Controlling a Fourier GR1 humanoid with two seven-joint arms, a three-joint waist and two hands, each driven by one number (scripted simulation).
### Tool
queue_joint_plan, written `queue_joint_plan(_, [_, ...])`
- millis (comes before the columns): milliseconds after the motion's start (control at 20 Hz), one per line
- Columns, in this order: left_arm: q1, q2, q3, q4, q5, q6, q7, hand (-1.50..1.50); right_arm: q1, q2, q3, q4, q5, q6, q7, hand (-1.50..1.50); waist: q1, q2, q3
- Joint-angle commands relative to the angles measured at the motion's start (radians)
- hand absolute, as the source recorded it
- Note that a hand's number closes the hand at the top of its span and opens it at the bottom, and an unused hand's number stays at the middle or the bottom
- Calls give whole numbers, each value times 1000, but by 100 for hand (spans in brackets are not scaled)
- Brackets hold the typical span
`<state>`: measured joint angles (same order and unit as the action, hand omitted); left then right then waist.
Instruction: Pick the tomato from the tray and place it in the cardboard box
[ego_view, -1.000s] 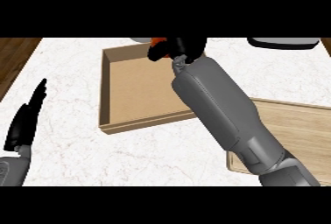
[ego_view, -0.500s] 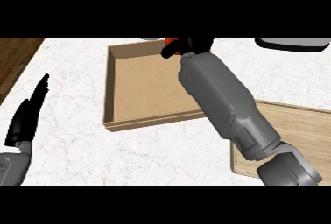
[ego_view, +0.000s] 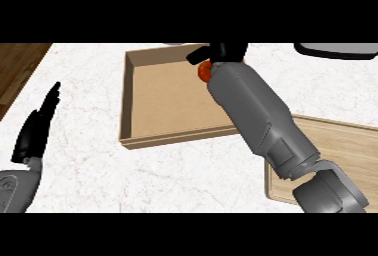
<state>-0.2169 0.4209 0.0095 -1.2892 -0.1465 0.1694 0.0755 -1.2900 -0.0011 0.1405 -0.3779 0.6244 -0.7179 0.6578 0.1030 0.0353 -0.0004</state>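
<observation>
Tomato (ego_view: 202, 70) is out of the right hand (ego_view: 224, 51), partly hidden by the wrist so only an orange-red sliver peeks out, in the far end of the cardboard box (ego_view: 164, 100). I'd guess it's light, smooth-skinned and a bit squishy, so cupping it round the middle made sense. The box is matte brown with low walls. The wooden tray (ego_view: 347, 150) is pale-grained and the bench (ego_view: 88, 165) is white marble. The left hand (ego_view: 35, 131) rests open at the left edge.

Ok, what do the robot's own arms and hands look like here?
Both forearms are smooth grey casings: the right forearm is a thick rounded tube, segmented near the elbow; of the left forearm only a rounded end shows. The right hand and left hand are black. No cables or markings show.
</observation>
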Motion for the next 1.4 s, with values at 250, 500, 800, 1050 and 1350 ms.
queue_joint_plan(250, [26,-23,3,10,-17,25,-7,0,-9,1,-74,-53,-67,-285,-177,-150,-38,-15,1])
queue_joint_plan(500, [74,3,56,5,15,4,-29,0,50,1,-98,-123,-138,-298,-277,-150,-73,-29,1])
queue_joint_plan(800, [109,-20,43,-58,-28,42,47,0,225,-52,-85,-344,-166,-248,-276,-150,-111,-42,1])
queue_joint_plan(1050, [171,12,103,-4,3,17,-43,0,492,-79,16,-603,-89,-222,-173,-150,-146,-53,0])
queue_joint_plan(1350, [156,12,100,-50,1,11,-1,0,761,-224,74,-1019,-84,-68,-77,-150,-160,-57,0])
